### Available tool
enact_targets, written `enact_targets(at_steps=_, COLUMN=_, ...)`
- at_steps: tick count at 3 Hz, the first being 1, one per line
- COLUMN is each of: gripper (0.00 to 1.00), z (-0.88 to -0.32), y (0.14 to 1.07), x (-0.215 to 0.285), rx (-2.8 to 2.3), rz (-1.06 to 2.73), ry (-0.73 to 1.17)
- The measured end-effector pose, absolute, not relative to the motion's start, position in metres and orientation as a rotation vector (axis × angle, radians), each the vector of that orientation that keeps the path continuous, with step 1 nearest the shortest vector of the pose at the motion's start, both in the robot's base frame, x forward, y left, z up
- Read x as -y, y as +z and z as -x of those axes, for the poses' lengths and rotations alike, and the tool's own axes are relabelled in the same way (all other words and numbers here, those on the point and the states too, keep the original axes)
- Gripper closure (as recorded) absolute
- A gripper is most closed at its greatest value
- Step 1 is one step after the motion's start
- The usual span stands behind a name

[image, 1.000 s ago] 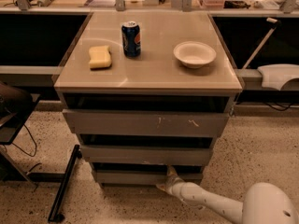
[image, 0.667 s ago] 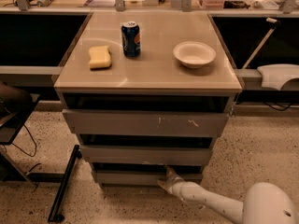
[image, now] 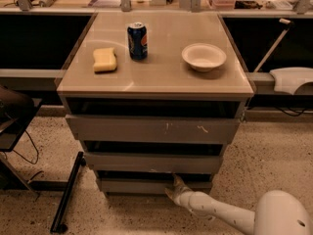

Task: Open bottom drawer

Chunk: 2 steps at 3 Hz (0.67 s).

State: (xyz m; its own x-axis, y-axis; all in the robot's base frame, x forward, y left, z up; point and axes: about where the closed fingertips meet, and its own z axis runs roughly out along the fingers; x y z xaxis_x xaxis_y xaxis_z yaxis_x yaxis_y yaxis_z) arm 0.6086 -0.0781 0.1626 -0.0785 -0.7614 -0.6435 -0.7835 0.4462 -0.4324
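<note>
The bottom drawer (image: pixel 132 186) is the lowest and shortest grey-brown front panel of the three-drawer cabinet, close to the floor. A dark gap runs above its top edge. My gripper (image: pixel 174 183) is at the right part of that panel's top edge, reaching into the gap. My white arm (image: pixel 220 213) comes in from the lower right.
The mid drawer (image: pixel 151 163) and the top drawer with white scratches (image: pixel 151 129) sit above. On the cabinet top are a yellow sponge (image: pixel 104 59), a blue can (image: pixel 137 41) and a white bowl (image: pixel 204 57). A black stand leg (image: pixel 66 192) lies on the floor left.
</note>
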Motion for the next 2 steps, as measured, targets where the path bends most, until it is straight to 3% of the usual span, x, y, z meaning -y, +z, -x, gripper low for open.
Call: enact_targets(at_steps=2, gripper=1.00, z=-0.6088, y=0.1722, x=0.0785, rx=-1.833, rz=1.313, ry=0.032)
